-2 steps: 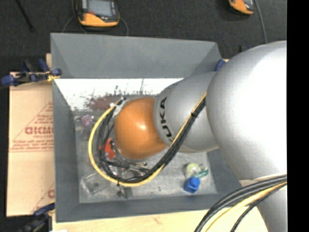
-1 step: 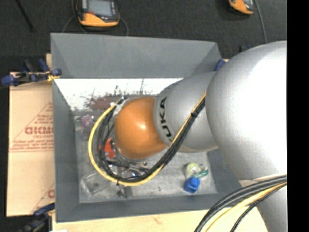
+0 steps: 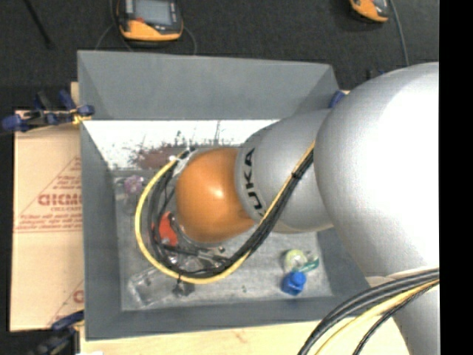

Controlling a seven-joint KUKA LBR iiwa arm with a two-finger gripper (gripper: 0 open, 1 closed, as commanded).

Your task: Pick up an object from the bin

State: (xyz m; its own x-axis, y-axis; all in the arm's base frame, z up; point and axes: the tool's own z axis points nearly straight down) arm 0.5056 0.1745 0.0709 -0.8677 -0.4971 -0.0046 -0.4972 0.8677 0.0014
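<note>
Orange first: the rounded orange cover [image 3: 211, 194] on the arm's wrist hangs low in the grey bin [image 3: 96, 220]. Just under the cover's lower edge we see the dark gripper [image 3: 185, 261]. We cannot tell whether it is open or closed, or whether it holds anything. Nearest to it, below and left of the cover, lies a clear plastic piece [image 3: 148, 283]. A red patch [image 3: 166, 231] shows at the cover's left edge. Below and right of the cover sit a blue cap-like piece [image 3: 293, 283] and a pale greenish round thing [image 3: 295, 259], close together. A small purple thing [image 3: 131, 185] lies left of the cover.
</note>
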